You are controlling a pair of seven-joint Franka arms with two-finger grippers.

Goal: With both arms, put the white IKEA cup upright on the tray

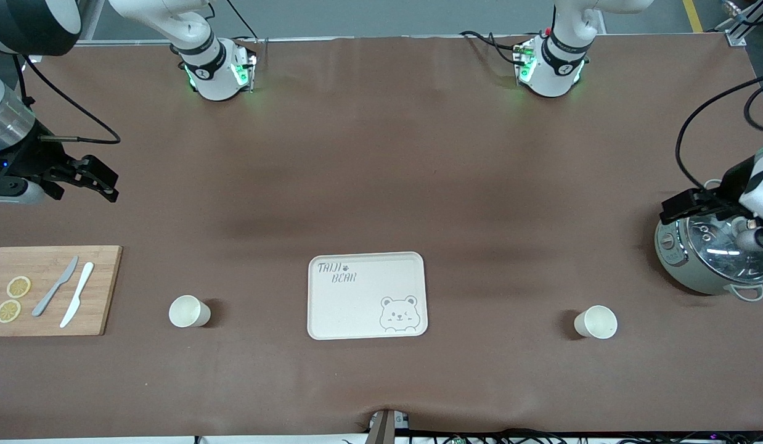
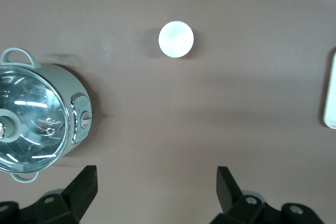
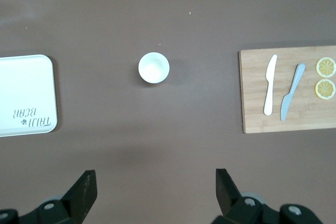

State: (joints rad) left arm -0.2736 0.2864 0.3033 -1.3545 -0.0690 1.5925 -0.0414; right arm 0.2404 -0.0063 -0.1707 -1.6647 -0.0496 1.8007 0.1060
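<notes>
The tray lies empty mid-desk, with one white cup upright toward the right arm's end and another cup upright toward the left arm's end, a layout that appears to give each arm its own cup. The right hand hangs fingers apart above bare desk near the board. The left hand hangs fingers apart over the pot; neither holds anything, so both grasps remain undone.
</notes>
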